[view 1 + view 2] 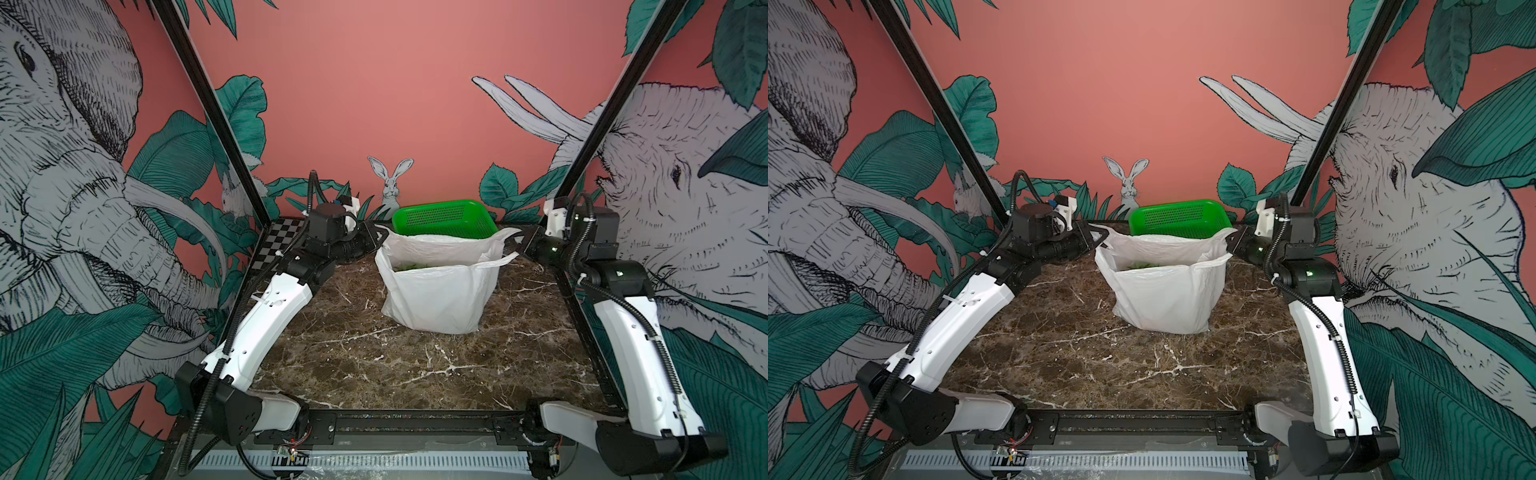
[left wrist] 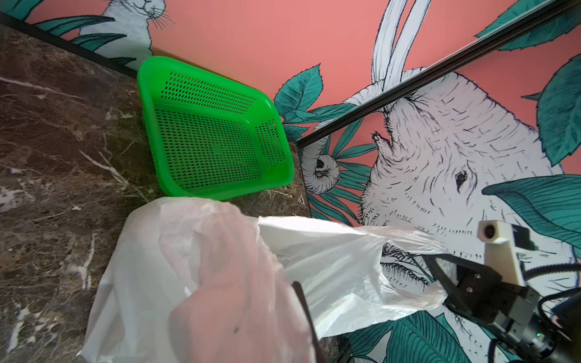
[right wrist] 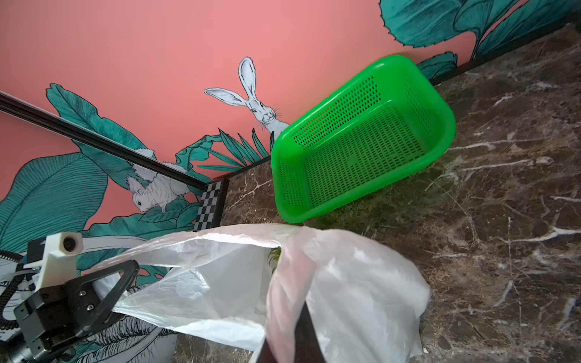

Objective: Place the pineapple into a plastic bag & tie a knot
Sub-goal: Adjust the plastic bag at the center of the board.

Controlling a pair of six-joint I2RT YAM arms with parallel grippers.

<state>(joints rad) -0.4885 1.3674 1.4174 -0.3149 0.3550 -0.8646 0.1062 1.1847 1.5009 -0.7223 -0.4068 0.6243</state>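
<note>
Left gripper, jaws clamped on the left handle loop of the large, thin, crinkly white plastic carrier bag; right gripper, jaws likewise closed on the bag's right handle loop. The two grippers sit at the level of the bag's rim, one on each side. The loops are drawn well apart, the mouth stands open between them, and the loops are not yet tied. The bag stands upright on the far half of the dark brown, white-veined marble-patterned bench, between the two arms. Green leaves show just inside the mouth in both top views; the bag's front wall hides the rest of its contents. Just behind the bag, near the back wall, a bright green perforated plastic basket is tilted with its open side toward the top camera. A black-and-white checkerboard strip lies at the bench's far left corner.
</note>
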